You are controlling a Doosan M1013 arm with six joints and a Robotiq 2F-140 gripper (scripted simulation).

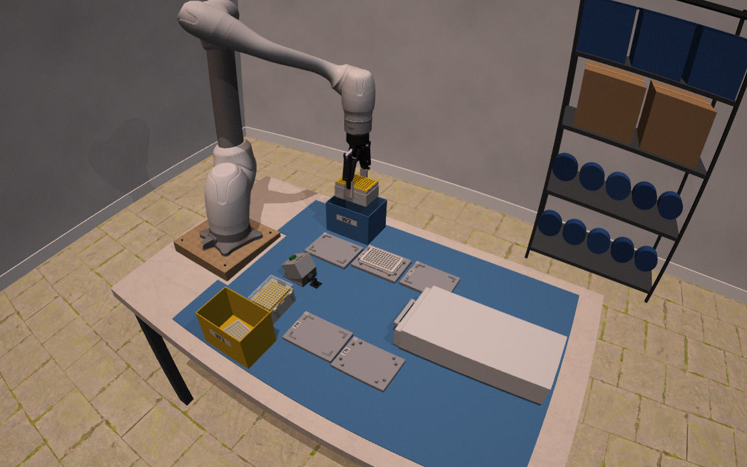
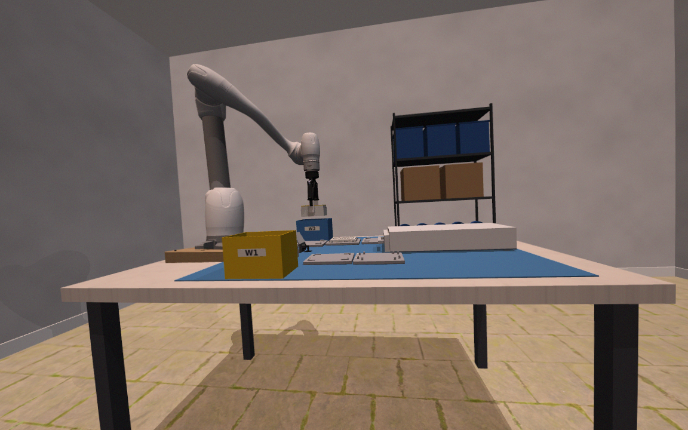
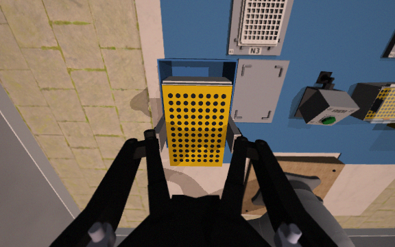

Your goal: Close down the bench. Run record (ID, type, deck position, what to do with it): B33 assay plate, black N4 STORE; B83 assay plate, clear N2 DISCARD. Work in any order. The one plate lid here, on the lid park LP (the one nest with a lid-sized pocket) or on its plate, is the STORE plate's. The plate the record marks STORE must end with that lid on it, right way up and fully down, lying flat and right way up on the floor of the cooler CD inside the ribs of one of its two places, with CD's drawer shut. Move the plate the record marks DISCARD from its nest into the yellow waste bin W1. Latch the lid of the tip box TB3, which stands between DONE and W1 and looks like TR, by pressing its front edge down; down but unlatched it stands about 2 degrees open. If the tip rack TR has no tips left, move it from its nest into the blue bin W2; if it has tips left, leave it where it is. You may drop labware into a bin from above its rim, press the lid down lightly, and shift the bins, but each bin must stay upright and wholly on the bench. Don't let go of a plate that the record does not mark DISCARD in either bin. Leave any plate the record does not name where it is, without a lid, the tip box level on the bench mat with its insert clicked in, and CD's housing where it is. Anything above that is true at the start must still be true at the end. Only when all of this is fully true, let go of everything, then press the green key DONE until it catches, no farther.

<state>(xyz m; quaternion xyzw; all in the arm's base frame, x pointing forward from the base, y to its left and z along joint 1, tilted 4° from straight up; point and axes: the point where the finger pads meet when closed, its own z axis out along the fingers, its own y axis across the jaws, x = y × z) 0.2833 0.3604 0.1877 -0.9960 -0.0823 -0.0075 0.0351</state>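
My gripper (image 1: 356, 174) is shut on the tip rack TR (image 1: 356, 189), a grey box with a yellow top full of dark, empty holes. It holds the rack level, right over the open blue bin W2 (image 1: 356, 219) at the mat's far left corner. In the wrist view the rack (image 3: 197, 128) sits between my fingers, and the bin (image 3: 197, 70) shows beyond its far end. The yellow bin W1 (image 1: 233, 320) holds a clear plate (image 1: 235, 329). Tip box TB3 (image 1: 272, 294) stands next to W1. The green key DONE (image 1: 292, 257) is on its grey block. No black plate is in view.
A white plate (image 1: 380, 259) lies on nest N3, between an empty nest (image 1: 333, 249) beside W2 and another empty nest. Two empty nests (image 1: 317, 335) (image 1: 367, 362) lie at the front. The white cooler CD (image 1: 480, 342) fills the right side. A shelf rack (image 1: 643, 133) stands off the table.
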